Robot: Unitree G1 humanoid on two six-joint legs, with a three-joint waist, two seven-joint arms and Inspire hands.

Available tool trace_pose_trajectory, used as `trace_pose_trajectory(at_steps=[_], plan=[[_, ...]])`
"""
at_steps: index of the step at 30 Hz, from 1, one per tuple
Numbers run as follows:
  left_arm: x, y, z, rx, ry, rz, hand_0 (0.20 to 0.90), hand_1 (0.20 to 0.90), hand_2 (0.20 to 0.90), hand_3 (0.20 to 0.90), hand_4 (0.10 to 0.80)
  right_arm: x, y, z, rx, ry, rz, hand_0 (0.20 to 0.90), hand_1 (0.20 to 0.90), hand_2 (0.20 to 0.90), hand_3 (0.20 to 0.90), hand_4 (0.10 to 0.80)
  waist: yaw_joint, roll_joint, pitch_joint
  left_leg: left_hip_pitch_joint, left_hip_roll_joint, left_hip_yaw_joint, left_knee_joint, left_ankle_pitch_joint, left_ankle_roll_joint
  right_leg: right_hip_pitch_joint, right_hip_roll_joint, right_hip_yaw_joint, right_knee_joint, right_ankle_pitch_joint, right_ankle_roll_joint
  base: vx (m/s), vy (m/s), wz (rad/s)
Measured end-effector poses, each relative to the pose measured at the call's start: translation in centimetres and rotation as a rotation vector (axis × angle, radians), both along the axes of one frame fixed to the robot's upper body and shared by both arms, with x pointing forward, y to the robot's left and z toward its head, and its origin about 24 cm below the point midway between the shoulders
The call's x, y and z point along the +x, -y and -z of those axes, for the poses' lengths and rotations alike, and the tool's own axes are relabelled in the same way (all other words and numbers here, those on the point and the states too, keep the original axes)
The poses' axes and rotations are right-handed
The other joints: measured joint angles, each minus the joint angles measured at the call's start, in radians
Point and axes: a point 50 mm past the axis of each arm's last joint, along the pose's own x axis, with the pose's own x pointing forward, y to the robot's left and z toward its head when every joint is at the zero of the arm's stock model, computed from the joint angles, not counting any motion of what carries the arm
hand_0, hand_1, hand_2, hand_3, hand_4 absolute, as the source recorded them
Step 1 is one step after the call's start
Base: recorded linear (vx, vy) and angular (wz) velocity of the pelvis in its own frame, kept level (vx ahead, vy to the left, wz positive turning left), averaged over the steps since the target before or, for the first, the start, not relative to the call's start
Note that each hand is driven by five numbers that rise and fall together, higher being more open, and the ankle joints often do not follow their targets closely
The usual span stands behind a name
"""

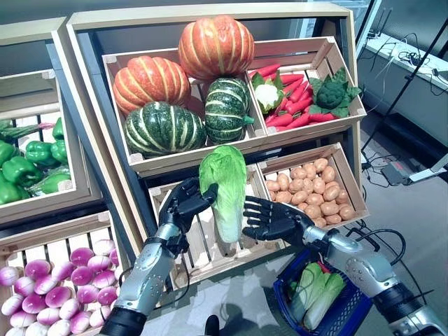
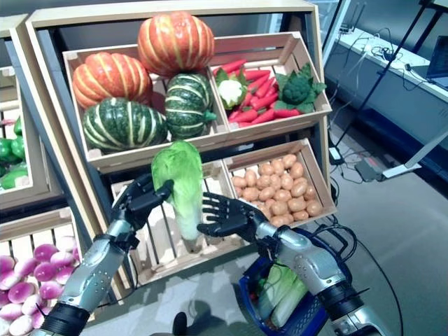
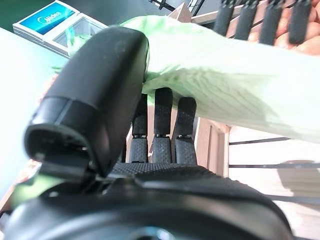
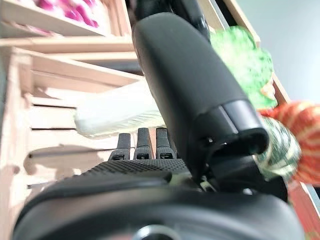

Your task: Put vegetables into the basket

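My left hand (image 1: 183,206) is shut on a pale green napa cabbage (image 1: 224,189) and holds it upright in front of the stand's lower middle crate. In the left wrist view its thumb (image 3: 100,90) presses on the leaves (image 3: 225,85). My right hand (image 1: 273,220) is open, with straight spread fingers right beside the cabbage's white lower end (image 4: 115,112). I cannot tell if they touch it. The blue basket (image 1: 282,297) stands on the floor under my right forearm. More napa cabbages (image 1: 318,294) lie in it.
The wooden stand's slatted lower middle crate (image 1: 203,245) is right behind the cabbage. A crate of small brown potatoes (image 1: 315,192) is to its right. A second stand (image 1: 42,210) is on the left. A desk with cables (image 1: 413,63) stands at the far right.
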Motion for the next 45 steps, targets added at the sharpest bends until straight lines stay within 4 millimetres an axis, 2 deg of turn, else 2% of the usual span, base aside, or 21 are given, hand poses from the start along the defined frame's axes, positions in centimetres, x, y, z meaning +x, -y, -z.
trace_pose_trajectory(at_steps=[5,9,14,21,30,45], plan=[[-0.2,0.9,0.5,0.001,-0.022,0.025,0.300,0.300,0.300,0.300,0.400,0.3,-0.9,0.2,0.002,-0.014,0.129,0.900,0.900,0.900,0.900,0.800,-0.001,0.006,-0.003,0.000,0.000,0.000,0.000,0.000,0.000,0.000,0.000,0.001,0.000,0.000,0.000,0.000,0.000,0.00],[-0.2,1.0,0.6,-0.003,-0.034,-0.002,0.300,0.300,0.300,0.300,0.400,0.4,-0.7,0.4,-0.025,-0.026,0.206,0.900,0.900,0.900,0.900,0.800,-0.001,0.013,-0.008,0.000,0.000,0.000,0.000,0.000,0.000,0.000,0.000,0.002,0.000,0.000,0.000,0.000,0.000,0.00],[-0.2,1.0,0.6,-0.005,-0.042,-0.019,0.300,0.300,0.300,0.300,0.400,0.4,-0.7,0.3,-0.029,-0.027,0.217,0.900,0.900,0.900,0.900,0.800,-0.001,0.014,-0.009,-0.001,0.000,-0.001,0.000,0.000,0.000,0.000,0.000,0.001,0.000,0.000,0.000,0.000,0.000,0.00],[-0.2,1.0,0.6,-0.006,-0.042,-0.018,0.300,0.300,0.300,0.300,0.400,-0.5,-2.0,1.0,0.002,-0.080,0.023,0.900,0.900,0.900,0.900,0.800,0.004,0.014,-0.009,-0.002,-0.001,-0.004,0.000,0.000,0.000,0.000,0.000,0.000,0.000,0.000,0.000,0.000,0.000,0.00],[-0.1,0.7,0.6,-0.002,-0.044,-0.024,0.300,0.300,0.300,0.300,0.400,-1.3,-1.0,1.5,-0.004,-0.141,-0.138,0.900,0.900,0.900,0.900,0.800,0.012,0.014,-0.009,-0.002,-0.001,-0.011,0.000,0.002,0.000,0.006,0.001,-0.003,0.000,0.000,0.000,0.005,-0.008,0.02],[-0.1,0.5,0.8,-0.030,-0.068,-0.027,0.300,0.300,0.300,0.300,0.400,-1.8,-1.6,2.9,0.054,-0.223,-0.169,0.900,0.900,0.900,0.900,0.800,0.015,0.001,-0.019,0.000,-0.002,-0.015,0.000,0.004,0.001,0.010,0.001,-0.002,0.000,0.000,0.000,0.000,0.000,0.00]])
